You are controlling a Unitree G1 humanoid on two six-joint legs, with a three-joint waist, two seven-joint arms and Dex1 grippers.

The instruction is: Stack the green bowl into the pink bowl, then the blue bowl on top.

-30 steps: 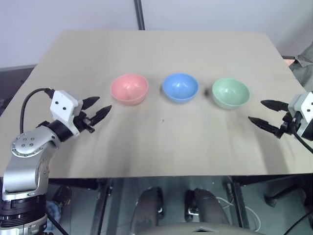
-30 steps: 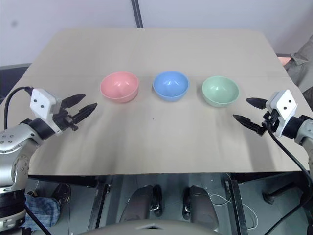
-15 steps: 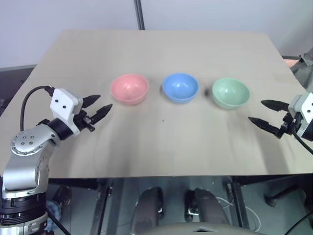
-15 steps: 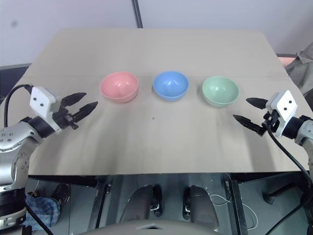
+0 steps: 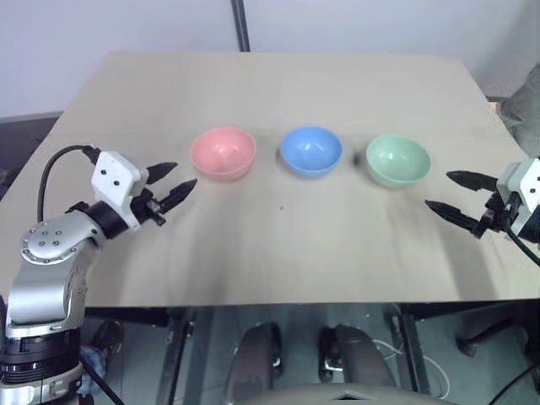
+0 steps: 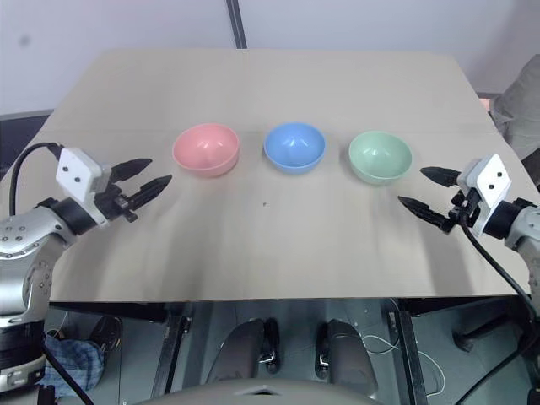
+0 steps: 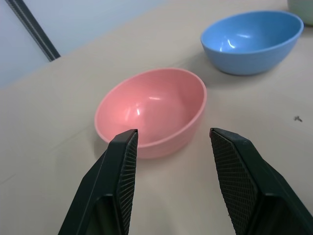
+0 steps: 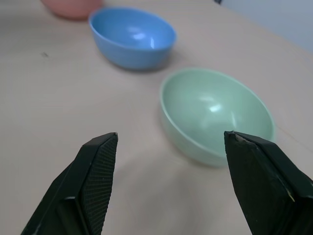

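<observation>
The blue bowl (image 5: 311,151) sits mid-table (image 5: 278,245) with the pink bowl (image 5: 223,153) left and green bowl (image 5: 398,160) right of it, my left hand (image 5: 175,178) and right hand (image 5: 451,195) spread wide, grasping nothing.

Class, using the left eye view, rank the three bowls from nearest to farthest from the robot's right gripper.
1. The green bowl: right end of the row, just ahead of the right gripper, untouched.
2. The blue bowl: middle of the row.
3. The pink bowl: left end, nearer the left gripper.
</observation>
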